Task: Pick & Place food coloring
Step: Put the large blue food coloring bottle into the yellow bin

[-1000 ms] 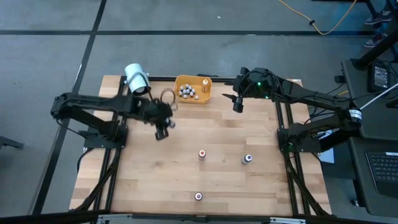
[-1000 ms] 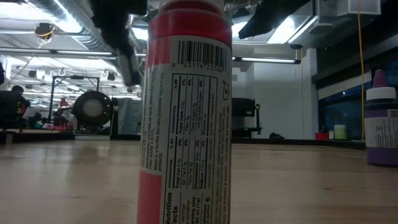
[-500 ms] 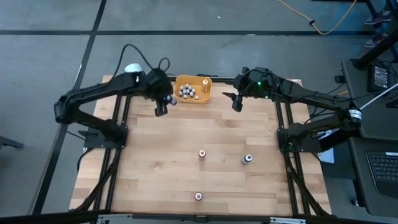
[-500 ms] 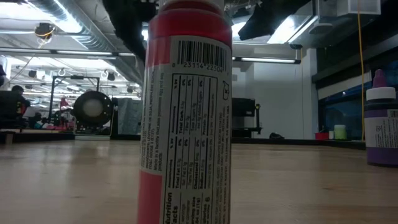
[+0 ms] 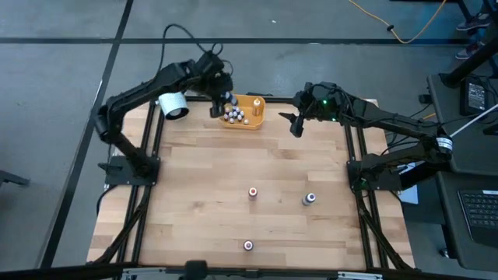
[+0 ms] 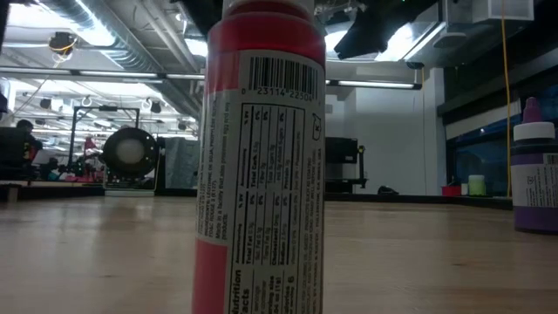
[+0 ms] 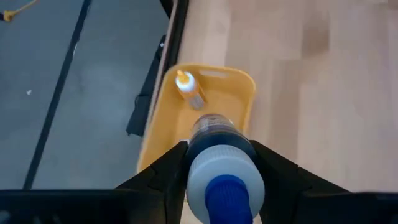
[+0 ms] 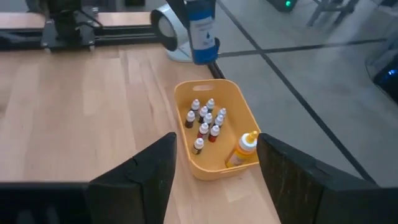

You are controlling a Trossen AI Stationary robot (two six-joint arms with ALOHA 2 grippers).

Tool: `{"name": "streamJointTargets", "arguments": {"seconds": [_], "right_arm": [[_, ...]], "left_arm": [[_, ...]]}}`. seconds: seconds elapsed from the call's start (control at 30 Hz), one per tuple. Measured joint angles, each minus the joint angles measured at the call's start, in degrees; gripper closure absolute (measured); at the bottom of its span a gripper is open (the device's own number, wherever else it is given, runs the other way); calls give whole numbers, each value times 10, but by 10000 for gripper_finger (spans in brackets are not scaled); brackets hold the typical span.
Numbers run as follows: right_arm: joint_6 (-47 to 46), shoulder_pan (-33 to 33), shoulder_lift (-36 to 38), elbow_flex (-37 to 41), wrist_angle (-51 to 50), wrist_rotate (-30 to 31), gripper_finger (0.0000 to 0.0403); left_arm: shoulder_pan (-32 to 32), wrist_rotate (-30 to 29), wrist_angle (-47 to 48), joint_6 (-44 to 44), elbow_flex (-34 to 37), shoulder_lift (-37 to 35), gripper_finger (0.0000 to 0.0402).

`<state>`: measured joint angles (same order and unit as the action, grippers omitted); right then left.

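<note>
My pale wooden table [image 5: 233, 179] looked matt; the yellow plastic bin [image 8: 239, 112] and my bottle [image 7: 219, 171] looked glossy.

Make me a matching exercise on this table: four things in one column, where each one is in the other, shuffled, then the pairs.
Things
1. blue-capped bottle
2. yellow bin
3. white cylinder
4. right gripper

Places
A. far edge of the table, holding small bottles
B. open, beside the bin
C. between the left gripper's fingers, above the bin
D. far left corner, on its side

Pairs: 1-C, 2-A, 3-D, 4-B

Two slim black jointed arms, a black cable looping off the left, green light glowing on the right.
</note>
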<state>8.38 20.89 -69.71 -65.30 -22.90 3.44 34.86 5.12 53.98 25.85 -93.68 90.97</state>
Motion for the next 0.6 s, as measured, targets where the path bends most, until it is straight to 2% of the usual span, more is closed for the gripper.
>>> {"name": "streamJointTargets", "arguments": {"seconds": [0.23, 0.5, 0.6], "right_arm": [[42, 10, 0, 0, 5, -11, 178], [73, 11, 2, 0, 9, -25, 178], [74, 18, 2, 0, 8, -32, 178]], "left_arm": [[22, 4, 0, 41, -75, 104, 258], [39, 10, -28, 56, -79, 181, 256], [43, 32, -40, 55, -79, 203, 258]]}}
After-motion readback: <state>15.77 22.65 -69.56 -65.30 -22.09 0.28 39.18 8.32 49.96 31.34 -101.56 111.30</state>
